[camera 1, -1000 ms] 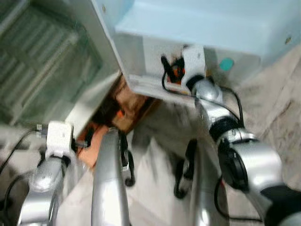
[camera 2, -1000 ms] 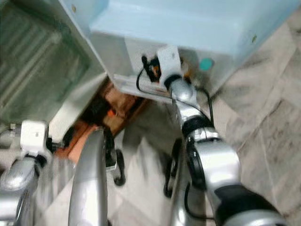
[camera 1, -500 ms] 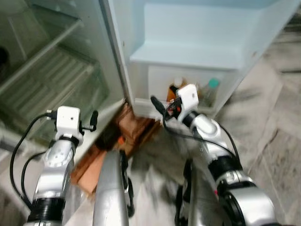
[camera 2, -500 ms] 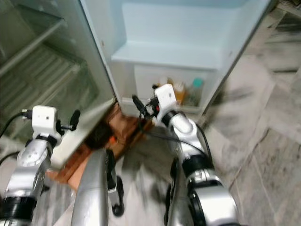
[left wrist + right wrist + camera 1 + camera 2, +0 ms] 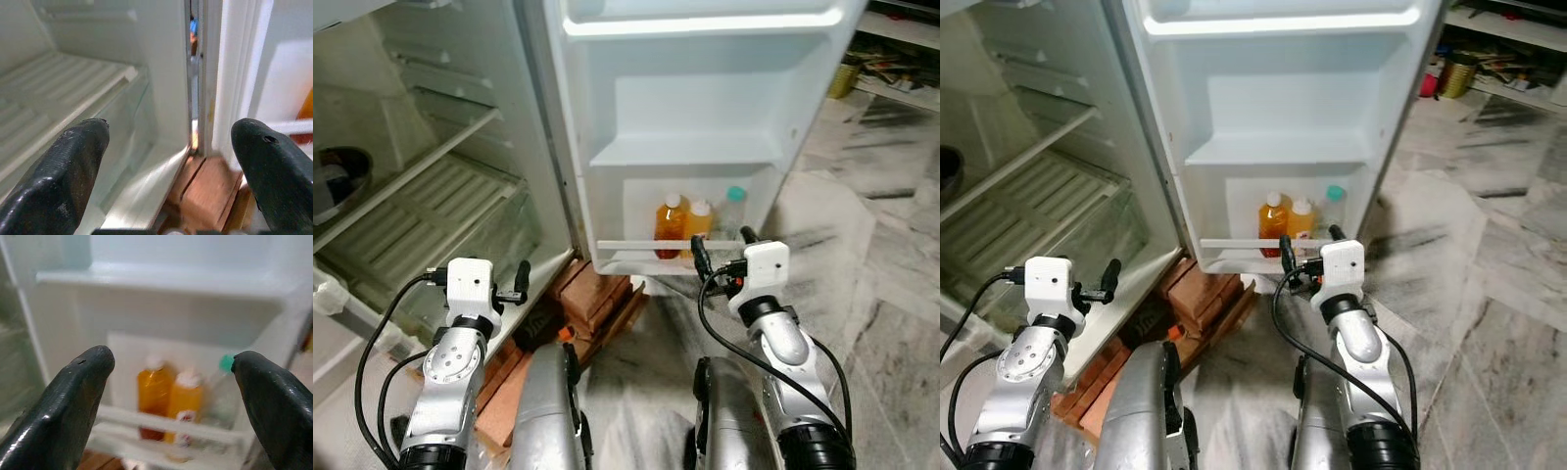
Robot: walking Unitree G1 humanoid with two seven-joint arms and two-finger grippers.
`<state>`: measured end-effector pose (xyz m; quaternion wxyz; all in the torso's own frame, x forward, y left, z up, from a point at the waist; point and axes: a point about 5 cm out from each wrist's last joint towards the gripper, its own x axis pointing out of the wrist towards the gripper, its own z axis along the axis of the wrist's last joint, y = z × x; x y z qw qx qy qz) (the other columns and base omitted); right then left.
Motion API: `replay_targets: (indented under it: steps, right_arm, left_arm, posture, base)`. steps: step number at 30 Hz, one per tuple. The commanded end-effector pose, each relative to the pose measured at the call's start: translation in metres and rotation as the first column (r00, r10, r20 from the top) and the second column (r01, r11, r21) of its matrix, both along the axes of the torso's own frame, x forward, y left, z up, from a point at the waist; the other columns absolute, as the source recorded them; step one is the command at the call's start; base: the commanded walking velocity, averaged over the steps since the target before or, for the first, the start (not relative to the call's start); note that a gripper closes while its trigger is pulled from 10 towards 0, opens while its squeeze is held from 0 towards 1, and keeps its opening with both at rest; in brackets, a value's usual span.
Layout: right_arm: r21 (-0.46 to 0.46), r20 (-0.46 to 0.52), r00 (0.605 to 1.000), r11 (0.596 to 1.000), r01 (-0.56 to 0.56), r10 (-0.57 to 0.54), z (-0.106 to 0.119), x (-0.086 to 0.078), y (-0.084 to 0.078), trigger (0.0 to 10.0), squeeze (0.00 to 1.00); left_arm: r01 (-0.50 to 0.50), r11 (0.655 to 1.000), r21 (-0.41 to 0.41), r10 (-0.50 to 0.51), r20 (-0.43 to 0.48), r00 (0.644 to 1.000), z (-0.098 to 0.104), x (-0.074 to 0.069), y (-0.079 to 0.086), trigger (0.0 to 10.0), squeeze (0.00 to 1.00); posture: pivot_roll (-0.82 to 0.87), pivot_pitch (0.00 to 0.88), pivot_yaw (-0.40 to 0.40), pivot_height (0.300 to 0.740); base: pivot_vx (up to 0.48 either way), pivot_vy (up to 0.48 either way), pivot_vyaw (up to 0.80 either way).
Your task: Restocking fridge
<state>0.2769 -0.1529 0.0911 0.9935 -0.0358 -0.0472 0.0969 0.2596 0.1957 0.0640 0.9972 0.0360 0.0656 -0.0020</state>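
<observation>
Bottles (image 5: 683, 224) upright, caps up, in door rack (image 5: 672, 245).

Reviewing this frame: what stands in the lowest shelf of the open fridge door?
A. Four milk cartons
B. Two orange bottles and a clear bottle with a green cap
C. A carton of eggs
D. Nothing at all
B: behind the rail of the lowest door shelf stand two orange bottles side by side, with a clear green-capped bottle next to them, straight ahead of the open right gripper.
</observation>
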Motion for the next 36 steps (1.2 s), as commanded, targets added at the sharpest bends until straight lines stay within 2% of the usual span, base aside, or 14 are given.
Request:
replay_targets:
  steps: [1, 9, 15, 22, 28, 32, 36]
  right_arm:
    - [0.001, 0.017, 1.0, 1.0, -0.015, 0.015, 0.007, 0.002, 0.005, 10.0, 0.0]
    - [0.034, 0.03, 0.999, 0.999, -0.014, 0.013, 0.022, 0.015, 0.01, 10.0, 0.0]
    - [0.05, 0.03, 1.0, 0.999, 0.008, -0.01, 0.027, 0.021, 0.009, 10.0, 0.0]
    - [0.036, 0.015, 1.0, 0.999, 0.007, -0.007, 0.026, 0.02, 0.011, 10.0, 0.0]
    - [0.037, -0.003, 1.0, 0.999, 0.011, -0.011, 0.021, 0.014, 0.012, 10.0, 0.0]
    - [0.03, -0.026, 0.999, 0.999, 0.019, -0.018, 0.017, 0.014, 0.009, 10.0, 0.0]
    - [0.02, -0.028, 1.0, 1.0, 0.013, -0.012, 0.018, 0.015, 0.009, 10.0, 0.0]
  left_arm:
    - [-0.024, 1.0, -0.005, 0.024, 0.001, 1.0, -0.001, 0.0, 0.004, 10.0, 0.0]
    - [-0.033, 0.999, -0.008, 0.033, -0.024, 0.999, -0.008, -0.002, 0.005, 10.0, 0.0]
    - [-0.012, 1.0, 0.003, 0.012, 0.004, 1.0, -0.002, 0.006, 0.0, 10.0, 0.0]
    - [-0.004, 1.0, 0.007, 0.004, 0.009, 1.0, -0.001, 0.008, -0.003, 10.0, 0.0]
    - [-0.018, 0.999, 0.032, 0.019, -0.039, 0.999, -0.011, -0.003, 0.005, 10.0, 0.0]
    - [0.02, 0.998, 0.052, -0.018, -0.041, 0.999, -0.011, 0.0, -0.003, 10.0, 0.0]
    - [0.001, 0.999, 0.044, 0.001, -0.033, 0.999, -0.009, 0.002, -0.002, 10.0, 0.0]
  posture:
    - [0.01, 0.0, 0.034, 0.61]
    - [-0.01, 0.0, 0.041, 0.645]
    - [-0.01, 0.0, 0.033, 0.67]
    - [-0.02, 0.0, 0.035, 0.695]
    - [-0.03, 0.0, 0.072, 0.725]
    - [-0.02, 0.0, 0.056, 0.74]
    - [-0.02, 0.0, 0.048, 0.74]
  base:
    - [0.0, 0.0, 0.0]
    - [0.0, 0.0, 0.0]
    - [0.0, 0.0, 0.0]
    - [0.0, 0.0, 0.0]
    - [0.0, 0.0, 0.0]
    - [0.0, 0.0, 0.0]
    - [0.0, 0.0, 0.0]
